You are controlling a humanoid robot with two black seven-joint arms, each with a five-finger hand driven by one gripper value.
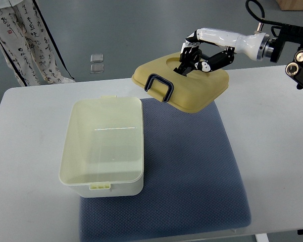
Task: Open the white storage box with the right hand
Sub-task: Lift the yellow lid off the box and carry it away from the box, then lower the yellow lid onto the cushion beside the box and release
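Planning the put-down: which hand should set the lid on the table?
Right. The right hand already grips the lid, held beyond the open box. No left arm is in view.

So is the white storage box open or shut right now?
Open: the right hand holds the lid off the white storage box, its inside showing.

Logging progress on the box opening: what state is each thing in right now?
storage box: open, empty, upright on the mat's left edge.
lid: off the box, tilted, held up over the mat's far end.
right hand: shut on the lid's top recess.
mat: lying flat on the table.
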